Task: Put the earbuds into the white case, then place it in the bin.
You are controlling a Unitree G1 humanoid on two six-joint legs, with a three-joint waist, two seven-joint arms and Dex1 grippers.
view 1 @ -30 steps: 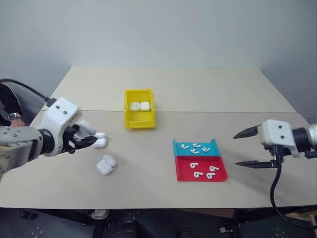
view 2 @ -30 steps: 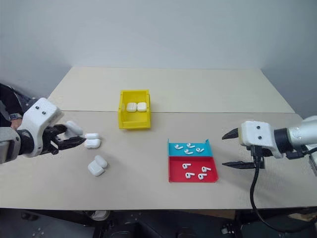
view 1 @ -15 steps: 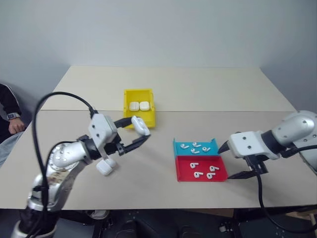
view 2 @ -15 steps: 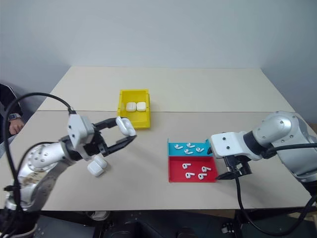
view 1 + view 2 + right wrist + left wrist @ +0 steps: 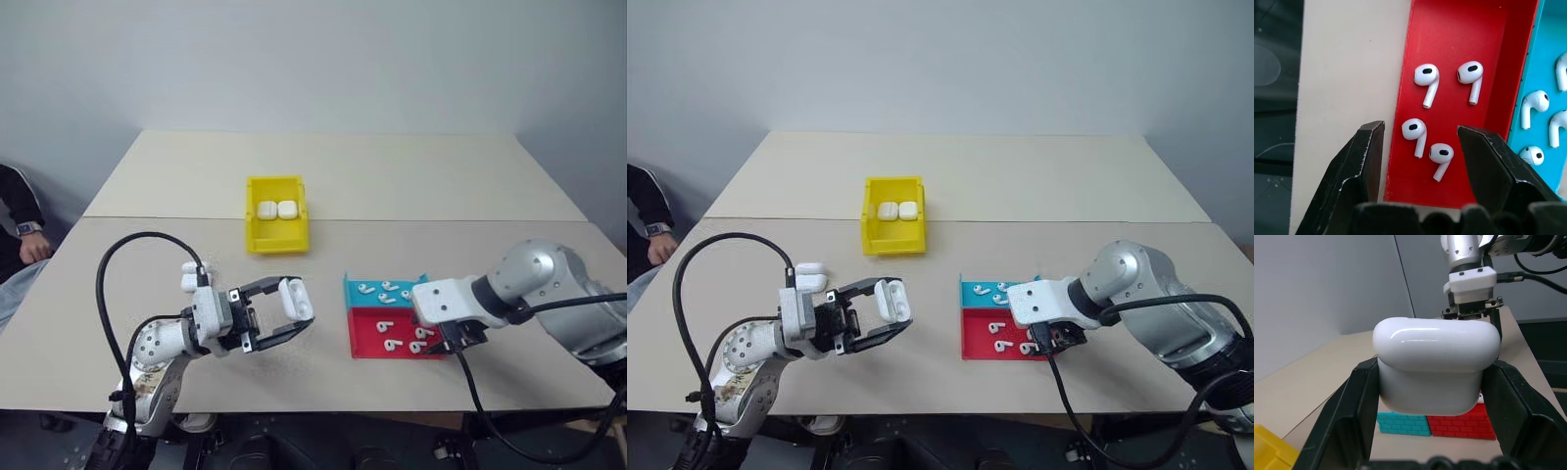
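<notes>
Beige table (image 5: 392, 176), wide and bare across its far half, with open room along the far edge and both far corners. Down by the near edge it gets busier. Left gripper (image 5: 294, 315) is up off the surface over the near half, just left of the middle, pointing across toward the right, and it's clamped on a white case (image 5: 296, 299); the wrist view shows the case (image 5: 1436, 369) wedged snugly between the two black fingers (image 5: 1349, 406), lid open. Behind that arm, another case (image 5: 810, 275) lies on the table toward the left edge.

Yellow bin (image 5: 275, 213) stands left of the table's middle, well apart from both arms, and two closed cases (image 5: 276, 210) lie side by side in it, touching.

Over to the near-right: a teal tray (image 5: 384, 290) and a red tray (image 5: 397, 333) butt up against each other, teal farther, red nearer the near edge. Loose earbuds (image 5: 387, 291) lie scattered in the teal one. Four earbuds (image 5: 1444, 107) lie in the red, stems all much the same way. Right gripper (image 5: 1420, 161) hangs over the red tray's near end, pointing steeply down, fingers parted and holding nothing; two of the earbuds lie between the tips, one tip over bare table beside the tray wall.

At the far-left edge, a person's hand (image 5: 29, 245).
</notes>
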